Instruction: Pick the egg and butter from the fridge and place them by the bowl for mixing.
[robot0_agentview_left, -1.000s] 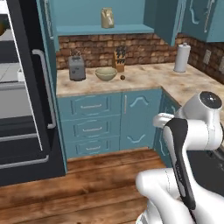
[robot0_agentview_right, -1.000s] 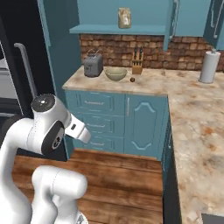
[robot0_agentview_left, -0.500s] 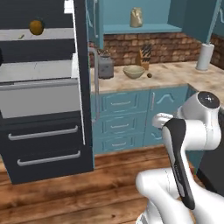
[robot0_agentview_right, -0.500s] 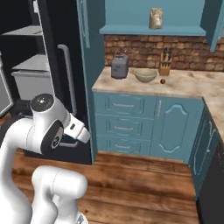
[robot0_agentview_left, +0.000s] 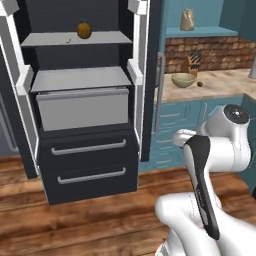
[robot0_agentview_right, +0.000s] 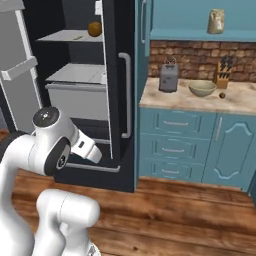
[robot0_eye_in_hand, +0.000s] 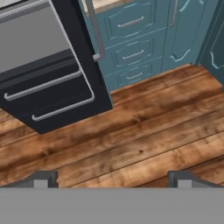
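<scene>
We can read no text, label, brand, number or sign anywhere in these views. The fridge (robot0_agentview_left: 80, 100), the toaster (robot0_agentview_right: 168, 77) and the bag (robot0_agentview_right: 216, 21) on the high shelf all carry plain, unmarked surfaces.

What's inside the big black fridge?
Inside the tall black fridge, a round orange-brown fruit sits on the top pale grey shelf, with a thin yellowish sliver beside it. The grey drawer below is closed, so its contents stay hidden.
</scene>
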